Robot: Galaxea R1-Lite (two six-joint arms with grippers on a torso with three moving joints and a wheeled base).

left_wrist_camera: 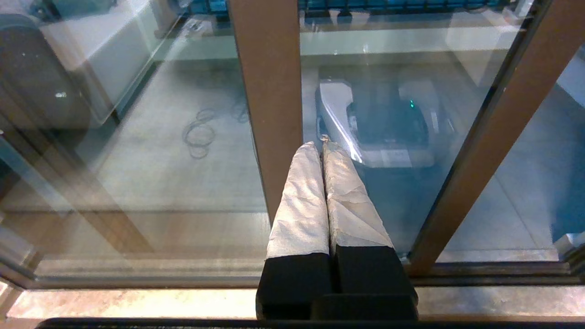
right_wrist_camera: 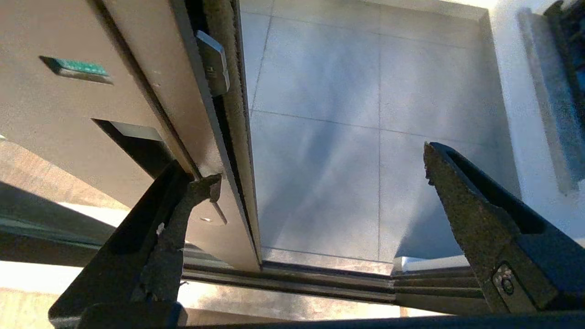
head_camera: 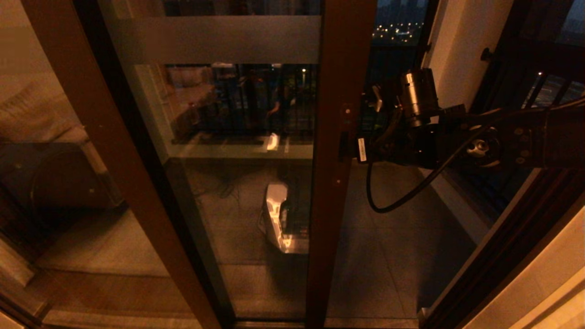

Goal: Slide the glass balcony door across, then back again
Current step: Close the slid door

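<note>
**A:** Where's the glass balcony door (head_camera: 237, 151) right now?

**B:** Partway across the opening. Its reddish-brown edge stile runs top to bottom through the middle of the head view, with open doorway to the right of it and grey balcony floor tiles (head_camera: 388, 256) showing through the gap.

**A:** And the right tool (head_camera: 354, 148)?

**B:** Right at that stile, arm reaching in level from the right. From the wrist camera the right tool (right_wrist_camera: 320, 173) is spread wide: one finger (right_wrist_camera: 183, 205) sits against the door's inner face just below the recessed handle slot (right_wrist_camera: 132, 141), the other finger (right_wrist_camera: 461, 201) hangs free over the tiles. It grips nothing.

**A:** Anything in the way?

**B:** A black cable (head_camera: 411, 187) loops down under the wrist into the open gap. Beyond it stands a white wall corner (head_camera: 461, 50), then the black-barred railing window (head_camera: 539, 77). The bottom track (right_wrist_camera: 320, 278) runs under the door edge.

**A:** Left side?

**B:** The left tool (left_wrist_camera: 323, 144) is parked well above the sill, its taped fingers (left_wrist_camera: 301, 201) pressed together on nothing. Through the glass there's a white appliance (left_wrist_camera: 374, 128) on the balcony floor, and a coil of cable (left_wrist_camera: 199, 135).
</note>
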